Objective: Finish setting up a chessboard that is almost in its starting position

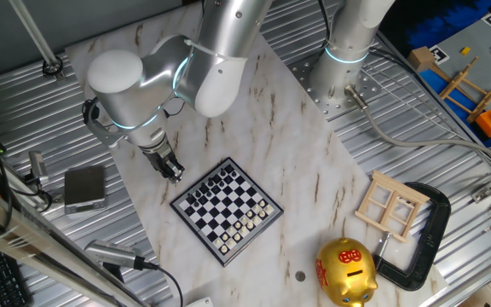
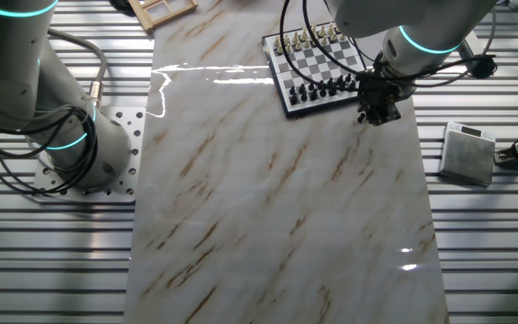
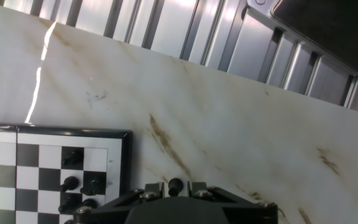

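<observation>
The chessboard (image 1: 226, 211) lies on the marble slab, black and white pieces in rows along two sides. It also shows in the other fixed view (image 2: 317, 58) and at the lower left of the hand view (image 3: 42, 155). My gripper (image 1: 175, 173) hangs just off the board's black-piece corner, over bare marble (image 2: 376, 112). In the hand view the gripper (image 3: 175, 189) is shut on a small black chess piece (image 3: 176, 183), whose round top shows between the two fingers (image 3: 153, 187). Several black pieces (image 3: 79, 183) stand on the board's near corner squares.
A gold piggy bank (image 1: 346, 271), a pale wooden window frame (image 1: 392, 205) and a black clamp (image 1: 429, 234) lie to the right of the board. A grey box (image 1: 85, 188) sits on the ribbed metal beside the slab (image 2: 468, 153). A second arm's base (image 1: 341, 72) stands behind.
</observation>
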